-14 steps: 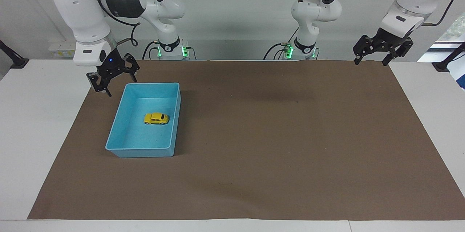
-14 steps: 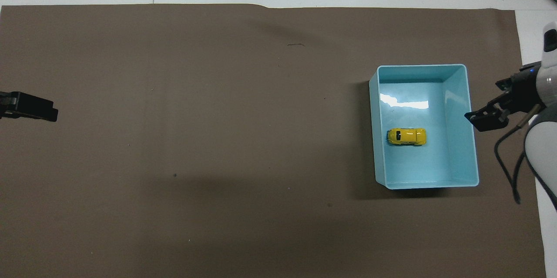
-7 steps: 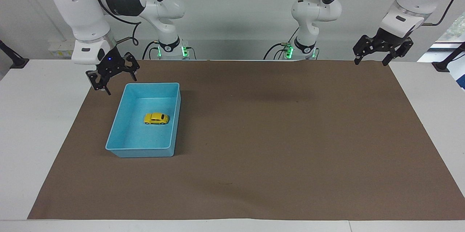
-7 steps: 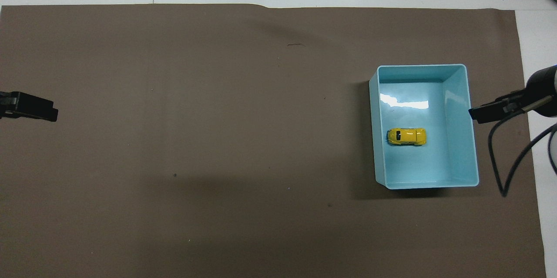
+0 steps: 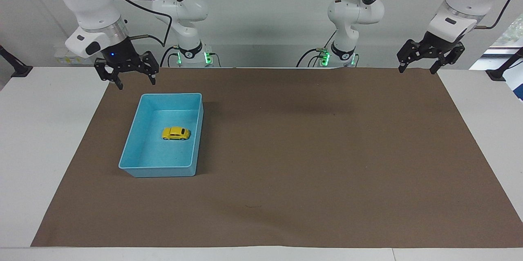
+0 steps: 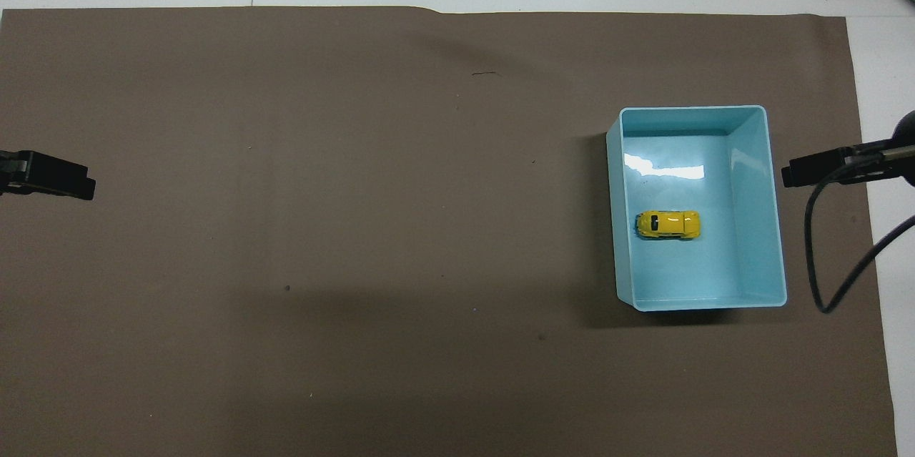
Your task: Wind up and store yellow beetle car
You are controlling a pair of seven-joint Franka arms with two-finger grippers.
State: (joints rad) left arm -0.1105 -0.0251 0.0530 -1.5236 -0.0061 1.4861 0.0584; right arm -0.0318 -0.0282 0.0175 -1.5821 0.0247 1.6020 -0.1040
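The yellow beetle car (image 5: pixel 175 133) stands on its wheels on the floor of the light blue bin (image 5: pixel 163 171), about in its middle. It also shows in the overhead view (image 6: pixel 668 224), inside the bin (image 6: pixel 754 214). My right gripper (image 5: pixel 136 84) is open and empty, raised over the mat's edge by the bin's corner at the right arm's end; only its tip shows from above (image 6: pixel 811 171). My left gripper (image 5: pixel 416 71) is open and empty and waits raised over the mat's corner at the left arm's end; its tip shows from above too (image 6: pixel 53 184).
A brown mat (image 5: pixel 327 150) covers most of the white table (image 5: pixel 45 130). The right arm's black cable (image 6: pixel 822 257) hangs beside the bin.
My right gripper has risen and turned, drawing away from the bin's side. The car, the bin and the left arm have not moved.
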